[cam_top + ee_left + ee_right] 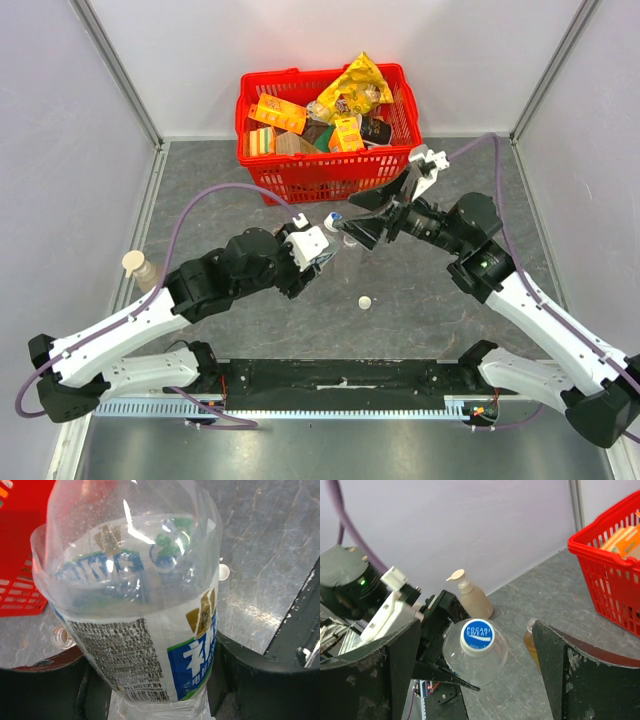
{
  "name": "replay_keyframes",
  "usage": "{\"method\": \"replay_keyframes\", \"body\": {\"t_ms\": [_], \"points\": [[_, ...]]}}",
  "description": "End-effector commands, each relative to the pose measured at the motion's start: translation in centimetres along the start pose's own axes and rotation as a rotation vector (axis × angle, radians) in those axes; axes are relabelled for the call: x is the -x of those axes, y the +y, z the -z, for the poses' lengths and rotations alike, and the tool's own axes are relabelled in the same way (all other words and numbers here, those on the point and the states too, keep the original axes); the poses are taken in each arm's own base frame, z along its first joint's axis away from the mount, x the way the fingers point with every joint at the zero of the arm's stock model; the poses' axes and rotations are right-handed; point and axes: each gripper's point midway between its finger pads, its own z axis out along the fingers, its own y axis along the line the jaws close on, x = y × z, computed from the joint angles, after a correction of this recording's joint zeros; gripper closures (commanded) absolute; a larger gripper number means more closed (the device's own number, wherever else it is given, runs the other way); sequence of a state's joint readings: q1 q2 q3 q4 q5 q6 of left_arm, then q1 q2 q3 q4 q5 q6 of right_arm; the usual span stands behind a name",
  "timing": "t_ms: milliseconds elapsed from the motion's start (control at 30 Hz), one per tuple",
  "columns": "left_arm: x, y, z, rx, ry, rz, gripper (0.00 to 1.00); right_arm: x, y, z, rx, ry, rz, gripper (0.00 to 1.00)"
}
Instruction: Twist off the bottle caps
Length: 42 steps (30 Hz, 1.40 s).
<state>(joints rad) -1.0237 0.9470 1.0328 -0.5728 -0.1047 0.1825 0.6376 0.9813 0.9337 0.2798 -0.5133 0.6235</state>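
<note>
Now our left jaws (160, 690) are clamped on the lower body of a clear plastic drink bottle (130, 580) with a white-and-blue printed label. Our right jaws (475, 627) stand wide apart, one finger on either side of the round blue plastic screw cap (477, 635). That cap sits on the bottle's neck, and neither finger touches it. A small white round cap (366, 301) lies loose on the grey worktop (430, 310), near the bottle on the side toward the arm bases. Farther out, a brownish bottle with a beige top (140, 268) stands by the left wall, and a red plastic basket (320, 175) full of packets sits at the back.
</note>
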Motion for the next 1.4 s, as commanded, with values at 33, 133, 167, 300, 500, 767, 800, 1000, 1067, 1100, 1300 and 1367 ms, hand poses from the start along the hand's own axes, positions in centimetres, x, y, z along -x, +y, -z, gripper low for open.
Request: {"method": "replay_keyframes", "body": {"t_ms": [33,133,167,300,500,767,800,1000,1067,1100,1300,1367], "points": [[-0.4,1.2,-0.7,0.069,0.026,-0.042,0.77,1.1,-2.1,-1.6,-0.108,-0.003,-0.064,0.09],[-0.7,1.1,-0.8,0.065,0.037,-0.044,0.78,0.1,-2.8,-2.3,-0.118,0.03,-0.099,0.16],[-0.7,1.1,-0.9,0.065,0.04,-0.043,0.78,-0.3,-3.0,-2.6,-0.124,0.045,-0.108,0.17],[-0.8,1.2,-0.9,0.069,0.04,-0.046,0.78,-1.4,-3.6,-2.9,-0.147,0.076,-0.129,0.2],[-1.1,1.2,-1.3,0.074,0.056,-0.053,0.78,-1.8,-3.2,-3.0,-0.14,0.084,-0.14,0.32],[-1.0,1.2,-1.5,0.071,0.064,-0.048,0.78,-3.3,-2.6,-3.4,-0.119,0.118,-0.159,0.5],[-1.0,1.2,-1.4,0.072,0.063,-0.049,0.78,-3.4,-2.5,-3.4,-0.115,0.12,-0.161,0.53],[-0.8,1.5,-1.2,0.088,0.055,-0.042,0.78,-3.6,-2.2,-3.3,-0.101,0.121,-0.172,0.7],[-0.7,1.6,-1.2,0.091,0.054,-0.038,0.78,-3.6,-2.1,-3.2,-0.094,0.117,-0.176,0.8],[-0.7,1.5,-1.1,0.089,0.052,-0.037,0.78,-3.6,-2.0,-3.2,-0.089,0.111,-0.18,0.85],[0.2,0.8,-0.6,0.045,0.014,-0.02,0.8,-3.4,-1.0,-2.9,-0.03,0.091,-0.162,1.0],[0.7,-0.1,-0.2,-0.009,-0.012,-0.026,0.82,-3.2,-0.6,-2.7,-0.011,0.085,-0.132,1.0]]}}
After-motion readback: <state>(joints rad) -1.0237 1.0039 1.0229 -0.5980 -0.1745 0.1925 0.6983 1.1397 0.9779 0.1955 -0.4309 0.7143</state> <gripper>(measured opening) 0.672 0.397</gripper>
